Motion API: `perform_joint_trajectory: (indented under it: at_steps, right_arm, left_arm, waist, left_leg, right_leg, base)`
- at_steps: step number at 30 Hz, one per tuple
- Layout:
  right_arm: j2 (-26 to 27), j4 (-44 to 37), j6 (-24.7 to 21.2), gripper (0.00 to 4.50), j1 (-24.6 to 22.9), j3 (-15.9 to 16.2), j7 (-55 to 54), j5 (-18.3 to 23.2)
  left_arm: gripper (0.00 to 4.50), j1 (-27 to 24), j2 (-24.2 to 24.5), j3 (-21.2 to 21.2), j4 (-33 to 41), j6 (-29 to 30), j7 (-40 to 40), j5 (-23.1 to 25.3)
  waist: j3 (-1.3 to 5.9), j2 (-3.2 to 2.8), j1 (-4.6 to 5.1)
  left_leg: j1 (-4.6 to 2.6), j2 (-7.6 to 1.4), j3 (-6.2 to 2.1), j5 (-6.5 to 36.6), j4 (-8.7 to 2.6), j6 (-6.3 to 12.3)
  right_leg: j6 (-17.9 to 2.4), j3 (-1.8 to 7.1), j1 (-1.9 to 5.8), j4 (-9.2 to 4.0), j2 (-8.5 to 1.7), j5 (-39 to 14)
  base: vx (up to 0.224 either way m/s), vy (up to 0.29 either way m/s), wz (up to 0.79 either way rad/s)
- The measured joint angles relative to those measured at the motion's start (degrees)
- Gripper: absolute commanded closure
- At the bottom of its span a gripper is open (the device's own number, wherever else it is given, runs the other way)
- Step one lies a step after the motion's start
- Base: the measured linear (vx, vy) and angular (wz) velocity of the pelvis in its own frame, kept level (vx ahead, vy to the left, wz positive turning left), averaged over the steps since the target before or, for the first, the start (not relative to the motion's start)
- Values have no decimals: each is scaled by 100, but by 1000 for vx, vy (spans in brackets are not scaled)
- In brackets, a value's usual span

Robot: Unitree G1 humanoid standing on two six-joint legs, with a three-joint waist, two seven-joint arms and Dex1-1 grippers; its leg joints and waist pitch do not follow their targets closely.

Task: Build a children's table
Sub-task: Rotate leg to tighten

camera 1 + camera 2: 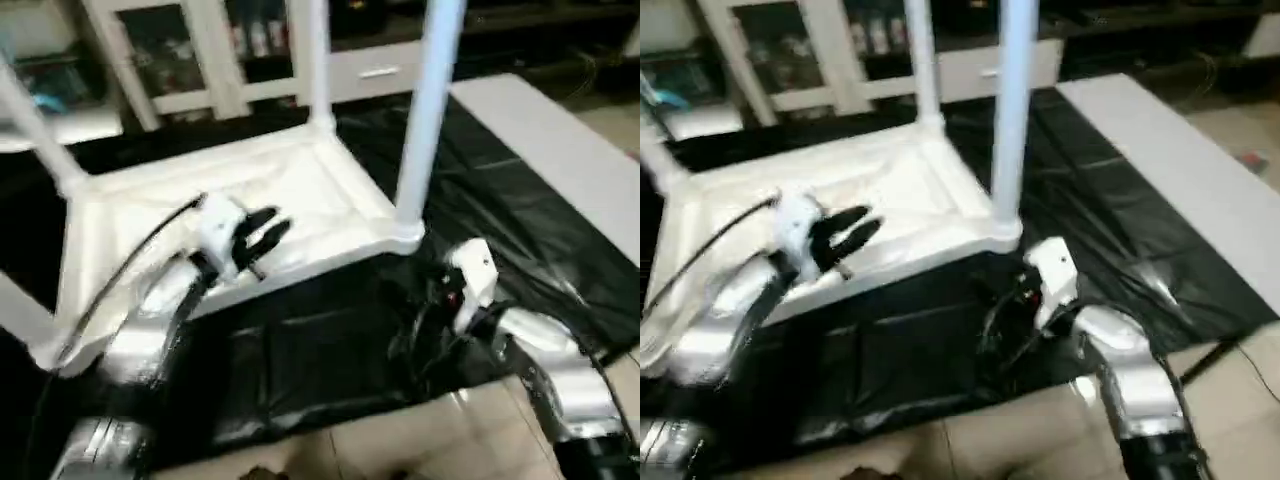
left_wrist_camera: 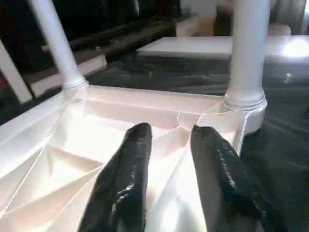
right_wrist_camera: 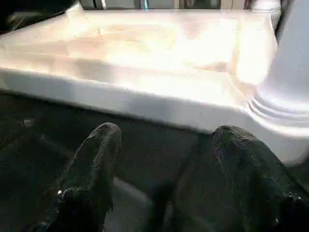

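**Table top upside down on the bench, legs standing in its corners**

Head views: The children's table (image 1: 300,190) lies upside down on the black-draped bench (image 1: 500,200), ribbed underside up. White legs rise from its corner sockets; the near right leg (image 1: 425,110) and the far right leg (image 1: 312,60) stand upright, and two more lean out at the left side. The left gripper (image 1: 262,235) hovers over the ribbed underside, its black fingers parted and holding nothing. The right gripper (image 1: 1025,300) sits low over the black cover, just in front of the top's near right corner; its fingers are hard to make out here.

Left wrist view: Two black fingers (image 2: 125,179) stand apart with a clear gap, nothing between them, above the diagonal ribs. Beyond them two legs sit in their round sockets.

Right wrist view: The right fingers (image 3: 96,159) are spread wide and empty over the black cover, facing the top's near rim, apart from it. The base of a leg stands at the corner.
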State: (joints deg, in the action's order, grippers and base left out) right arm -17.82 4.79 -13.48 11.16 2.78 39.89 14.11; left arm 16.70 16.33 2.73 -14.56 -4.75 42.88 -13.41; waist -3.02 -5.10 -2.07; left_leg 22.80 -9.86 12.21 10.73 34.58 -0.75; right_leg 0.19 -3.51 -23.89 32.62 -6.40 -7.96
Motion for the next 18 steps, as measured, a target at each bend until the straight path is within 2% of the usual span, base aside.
perform_joint_trajectory:
  at_steps: [3,5,10,11,13,16,18]
  right_arm:
    - [24,-24,-1,121,-24,3,-12,2]
    - [59,-44,-1,121,-55,16,-6,2]
    - [7,-142,1,121,-252,23,6,1]
    - [4,-143,2,121,-250,18,6,0]
    - [21,-143,14,121,-239,52,32,-1]
    - [17,-137,16,121,-227,56,41,-5]
    - [24,-130,19,121,-191,74,52,-5]
  left_arm:
    - [244,-501,1,225,129,-166,70,-250]
    - [221,-893,46,490,319,-345,126,-433]
    - [183,-1881,521,1226,292,-716,203,-503]
    - [169,-1925,565,1329,211,-799,192,-503]
    - [169,-2081,695,1637,31,-1037,172,-582]
    - [135,-2282,842,2017,-41,-1084,135,-755]
    - [121,-2389,861,2120,-18,-1056,187,-904]
  waist:
    - [1,4,-16]
    - [5,-1,10]
    - [14,7,64]
    - [14,8,64]
    - [25,28,47]
    - [47,72,29]
    - [60,97,23]
  left_leg:
    - [14,0,3,0,0,-1]
    - [13,1,10,0,-1,-1]
    - [5,0,7,1,-4,-2]
    - [4,0,7,1,-4,-3]
    - [-2,0,6,1,-6,-3]
    - [-20,3,7,5,-7,-9]
    - [-35,8,7,5,-8,-10]
  right_leg:
    - [19,6,4,1,-1,-12]
    - [23,18,5,3,0,-14]
    - [61,19,1,10,3,-37]
    - [67,20,1,15,3,-41]
    - [81,28,1,25,5,-50]
    - [91,45,8,35,9,-56]
    - [94,61,17,37,13,-58]
  base:
    - [0,0,0]
    - [0,0,0]
    - [0,0,0]
    - [0,0,0]
    - [0,0,0]
    - [0,0,0]
    - [0,0,0]
